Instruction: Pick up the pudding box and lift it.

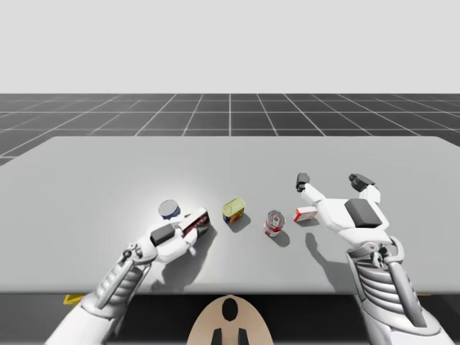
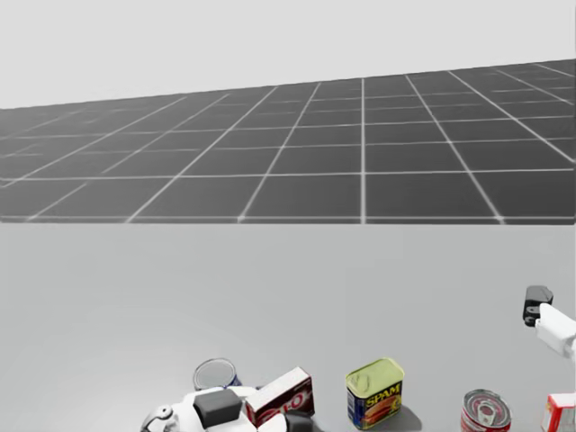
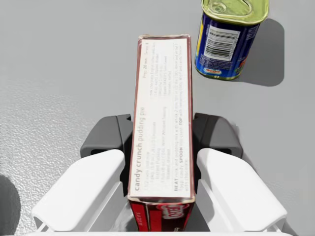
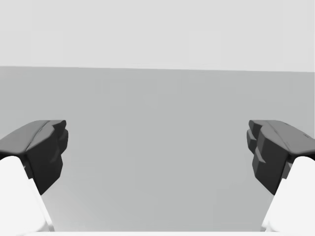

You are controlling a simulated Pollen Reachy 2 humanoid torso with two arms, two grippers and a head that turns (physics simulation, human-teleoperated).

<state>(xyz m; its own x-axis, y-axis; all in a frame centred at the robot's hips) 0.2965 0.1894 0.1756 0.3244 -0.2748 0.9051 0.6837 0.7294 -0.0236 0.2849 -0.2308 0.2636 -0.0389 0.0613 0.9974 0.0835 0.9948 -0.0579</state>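
The pudding box [image 3: 162,108], long and narrow with a white top face and dark red sides, lies lengthwise between my left gripper's fingers. Both dark pads [image 3: 113,135] press its long sides, so my left gripper [image 3: 162,142] is shut on it. In the high view the box [image 1: 195,221] sticks out ahead of the left gripper [image 1: 185,231], low at the table's left of centre. I cannot tell whether the box touches the table. In the head view the box [image 2: 281,396] sits tilted. My right gripper [image 1: 332,181] hovers open at the right, with nothing between its fingers [image 4: 47,147].
A blue tin with a yellow-green lid [image 1: 233,210] stands just right of the box. A red and white can [image 1: 274,223] and a small red and white box [image 1: 305,213] lie further right, left of my right arm. A blue round can [image 1: 169,209] stands left of the pudding box.
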